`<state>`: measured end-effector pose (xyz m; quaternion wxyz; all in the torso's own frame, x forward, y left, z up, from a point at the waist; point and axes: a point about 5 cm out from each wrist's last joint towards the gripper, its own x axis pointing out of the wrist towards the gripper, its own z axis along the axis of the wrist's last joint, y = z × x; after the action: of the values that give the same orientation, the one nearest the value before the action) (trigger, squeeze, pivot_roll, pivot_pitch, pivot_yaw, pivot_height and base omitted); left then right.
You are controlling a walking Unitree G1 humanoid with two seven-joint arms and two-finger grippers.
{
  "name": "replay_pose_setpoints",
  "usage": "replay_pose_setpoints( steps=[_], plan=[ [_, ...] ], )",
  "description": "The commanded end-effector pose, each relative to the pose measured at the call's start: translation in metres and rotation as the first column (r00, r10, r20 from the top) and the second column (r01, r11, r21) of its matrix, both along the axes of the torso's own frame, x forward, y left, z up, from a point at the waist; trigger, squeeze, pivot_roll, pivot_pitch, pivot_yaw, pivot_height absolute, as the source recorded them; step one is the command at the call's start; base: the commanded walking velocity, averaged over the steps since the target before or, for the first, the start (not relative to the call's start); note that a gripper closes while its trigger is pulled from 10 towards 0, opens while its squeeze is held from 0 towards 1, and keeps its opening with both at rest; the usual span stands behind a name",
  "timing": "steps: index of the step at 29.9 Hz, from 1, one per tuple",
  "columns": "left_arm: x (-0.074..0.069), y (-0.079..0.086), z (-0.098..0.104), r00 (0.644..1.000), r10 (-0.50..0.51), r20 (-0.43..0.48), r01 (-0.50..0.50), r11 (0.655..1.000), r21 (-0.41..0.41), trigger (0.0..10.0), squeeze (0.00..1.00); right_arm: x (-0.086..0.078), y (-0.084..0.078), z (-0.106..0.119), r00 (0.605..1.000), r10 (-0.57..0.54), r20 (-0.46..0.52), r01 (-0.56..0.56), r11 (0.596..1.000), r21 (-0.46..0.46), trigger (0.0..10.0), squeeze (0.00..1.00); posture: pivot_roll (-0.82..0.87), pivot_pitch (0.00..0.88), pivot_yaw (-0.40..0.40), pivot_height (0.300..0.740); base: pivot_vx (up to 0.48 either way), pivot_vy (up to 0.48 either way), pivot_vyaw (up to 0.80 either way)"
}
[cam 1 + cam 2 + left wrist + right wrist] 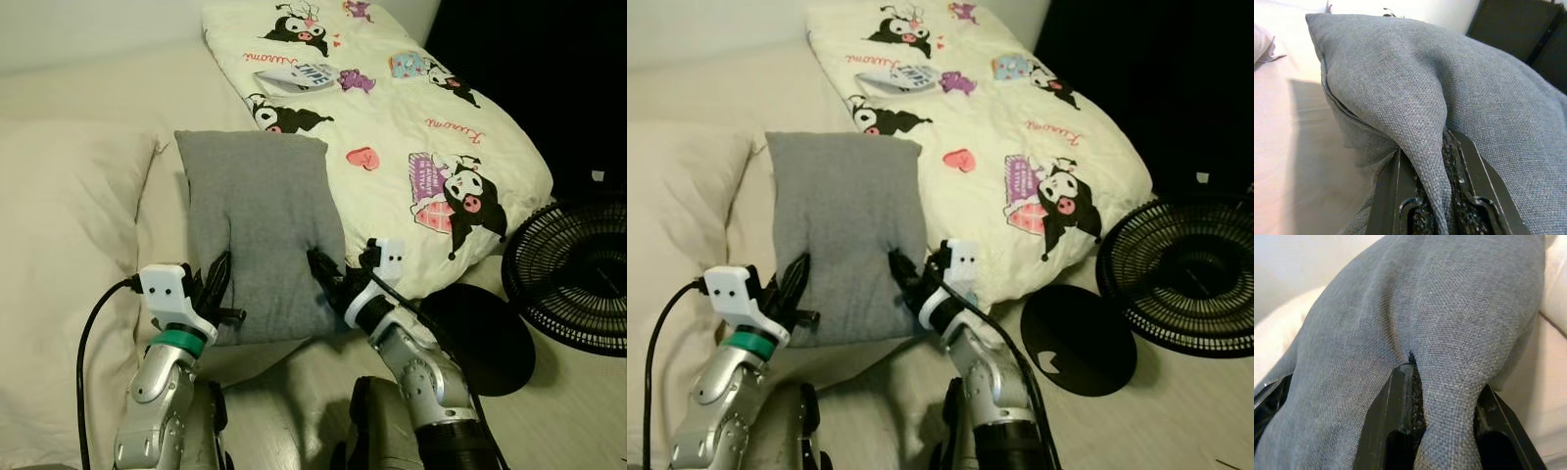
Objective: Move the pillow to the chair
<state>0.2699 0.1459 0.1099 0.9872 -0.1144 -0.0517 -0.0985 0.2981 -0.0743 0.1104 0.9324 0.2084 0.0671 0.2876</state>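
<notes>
Grey pillow (263, 230) is held up off the bed (88, 108), long axis running from the near edge toward the head of the bed, straight out from the robot. Both tools are on its long sides: left tool (217, 284) pinches a fold of fabric at the near-left corner, right tool (323, 269) is closed on a fold near the near-right corner. Grip is symmetric, neither arm nearer. Cartoon-print comforter (431, 127) touches the pillow's right edge; floor fan (578, 274) sits off the bed's right side. No chair seen, so the carry direction is unclear.
</notes>
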Motion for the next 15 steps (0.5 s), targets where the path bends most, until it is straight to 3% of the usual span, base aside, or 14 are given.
replay_pose_setpoints(
  steps=[1,6,7,8,15],
  plan=[
    [-0.001,-0.016,0.008,0.997,-0.069,0.035,0.068,0.997,0.027,3.3,0.00,-0.020,0.033,-0.009,0.997,0.071,-0.030,-0.069,0.996,0.047,10.0,0.00,0.05,0.013,-0.004,0.580,0.000,0.000,0.00],
    [-0.002,-0.017,0.008,0.997,-0.072,0.033,0.071,0.997,0.040,4.8,0.00,-0.020,0.030,-0.011,0.999,0.004,-0.051,-0.002,0.999,0.037,10.0,0.00,0.05,0.019,0.002,0.580,0.000,0.000,0.00],
    [-0.002,-0.017,0.009,0.997,-0.064,0.031,0.062,0.997,0.044,8.4,0.00,-0.018,0.028,-0.010,0.998,-0.023,-0.054,0.024,0.999,0.032,10.0,0.00,0.05,0.021,0.002,0.580,0.000,0.000,0.00],
    [-0.001,-0.016,0.009,0.998,-0.052,0.030,0.051,0.997,0.051,10.0,0.00,-0.016,0.025,-0.010,0.998,-0.050,-0.044,0.051,0.999,0.014,10.0,0.00,0.05,0.021,0.002,0.580,0.000,0.000,0.00],
    [0.004,-0.012,0.008,1.000,-0.007,-0.004,0.007,0.998,0.056,10.0,0.00,-0.014,0.018,-0.011,0.996,-0.088,-0.022,0.088,0.996,-0.001,10.0,0.00,0.04,0.023,0.008,0.580,0.000,0.000,0.00]
  ],
)
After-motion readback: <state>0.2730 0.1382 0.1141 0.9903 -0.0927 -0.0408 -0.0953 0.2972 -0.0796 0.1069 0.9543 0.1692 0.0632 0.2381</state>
